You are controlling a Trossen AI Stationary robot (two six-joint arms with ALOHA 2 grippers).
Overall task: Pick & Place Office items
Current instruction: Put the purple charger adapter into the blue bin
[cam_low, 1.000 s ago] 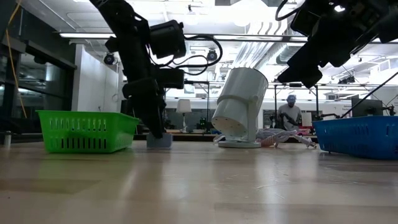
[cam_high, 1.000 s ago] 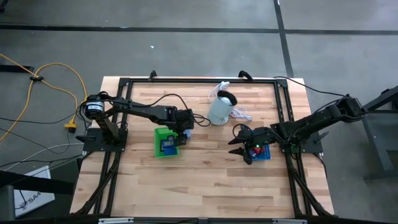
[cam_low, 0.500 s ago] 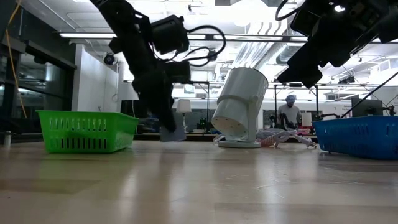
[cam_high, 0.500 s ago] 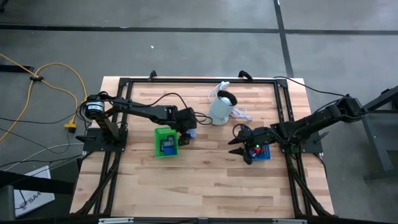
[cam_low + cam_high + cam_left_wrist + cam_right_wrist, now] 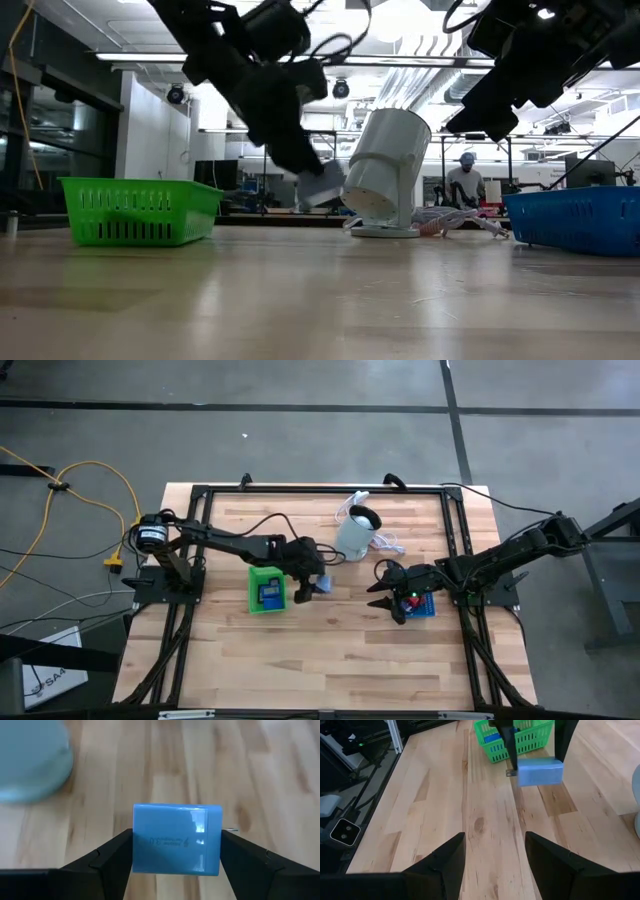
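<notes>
1. Left end effector (image 5: 318, 588) is clamped on a light blue block (image 5: 176, 839), one finger on each short side; left wrist view shows it square between the fingers (image 5: 107, 857), faint print on its face.
2. Block is off the counter (image 5: 330, 660): low view shows it (image 5: 322, 185) hanging tilted in the air, above the wood, just beside the pale cylindrical appliance (image 5: 386, 170).
3. High view: held block (image 5: 322, 586) sits right of the green tray (image 5: 265, 589), at about 3 o'clock from it, and at about 7 o'clock from the appliance (image 5: 354, 534).
4. Green tray carries blue items (image 5: 270, 594); can't resolve them further.
5. Right wrist view picks up the same block (image 5: 540, 771) from across the counter, with the green tray (image 5: 520, 740) just behind it.
6. Right end effector (image 5: 390, 600) hovers at the left edge of the blue tray (image 5: 420, 607), at roughly 3 o'clock from the held block, well apart from it. Fingers (image 5: 445, 862) stand spread, nothing between them, bare wood visible in the gap.
7. Low view: blue tray (image 5: 575, 220) at the far right, green tray (image 5: 140, 210) at the far left, appliance between them.
8. A person (image 5: 466, 185) stands in the room beyond the counter.
</notes>
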